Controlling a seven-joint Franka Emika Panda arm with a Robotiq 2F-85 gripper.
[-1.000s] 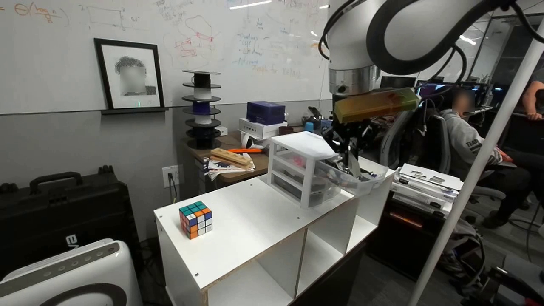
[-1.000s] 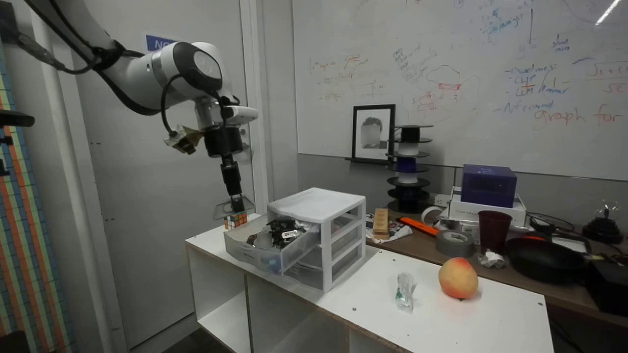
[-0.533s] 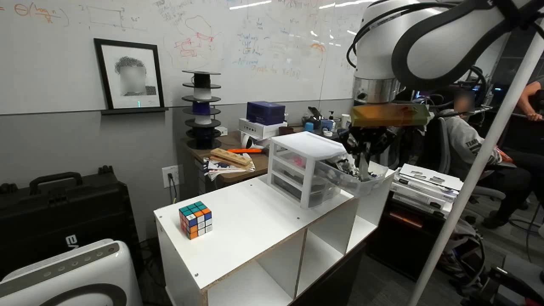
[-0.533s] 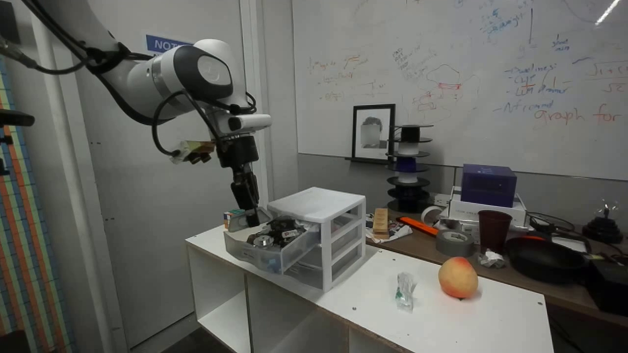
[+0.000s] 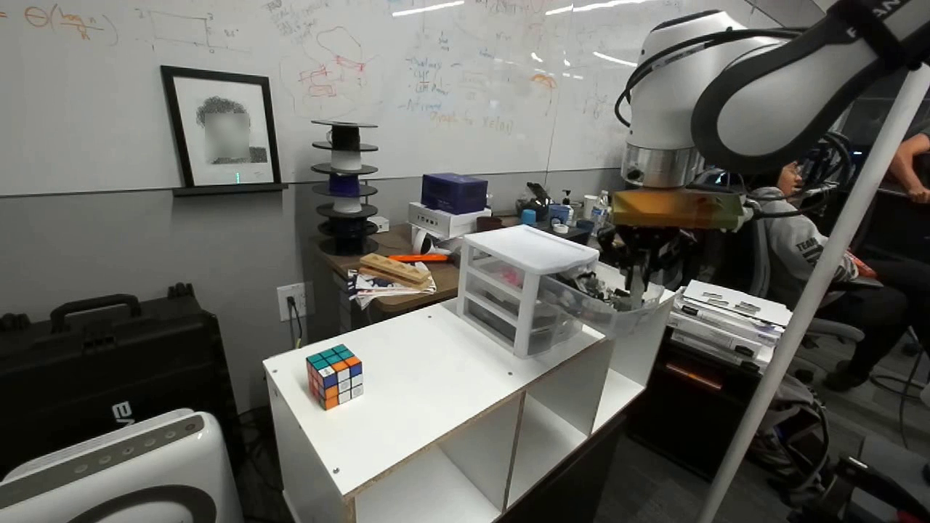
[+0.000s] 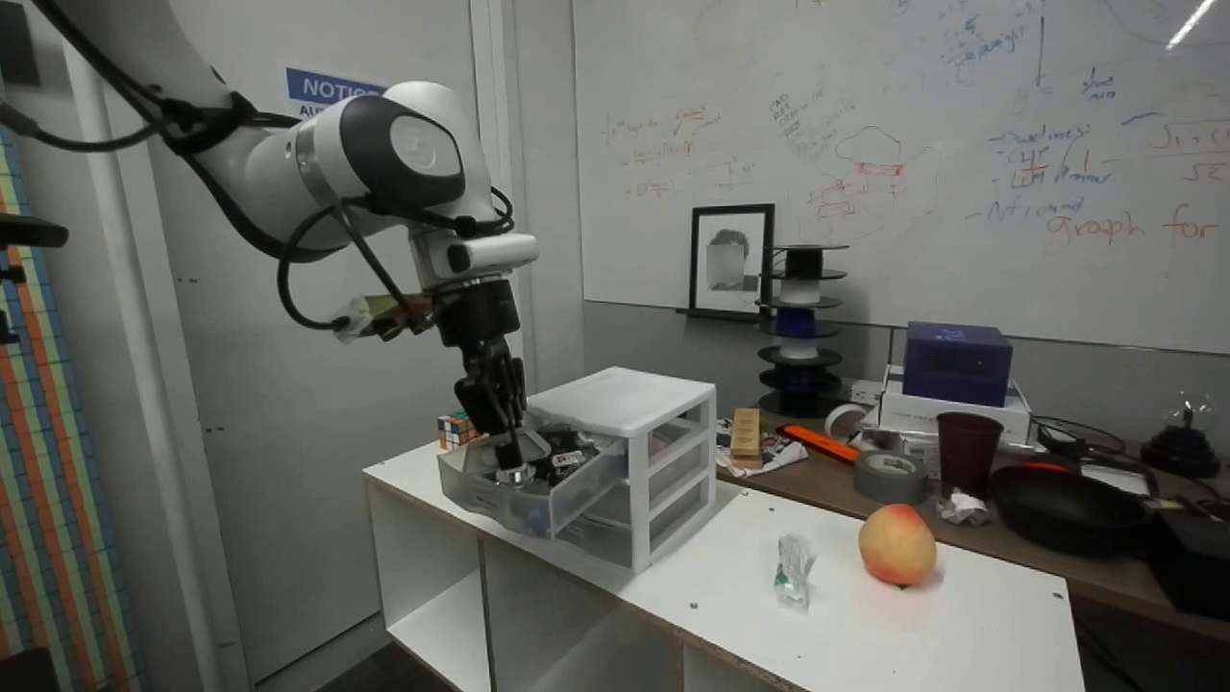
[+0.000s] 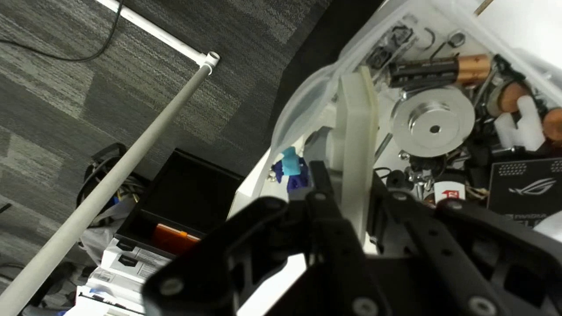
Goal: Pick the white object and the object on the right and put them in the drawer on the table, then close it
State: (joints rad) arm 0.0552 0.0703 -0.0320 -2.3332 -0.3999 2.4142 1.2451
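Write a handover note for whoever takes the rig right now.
Gripper: shut on the white object, over or partly inside the open drawer; can't tell which.
On the table: puzzle cube, plastic packet, peach-like fruit.
Done: drawer open, white object picked up.
Left: release it in the drawer; add what is meant by "on the right", perhaps one of those three (unclear which); close the drawer.
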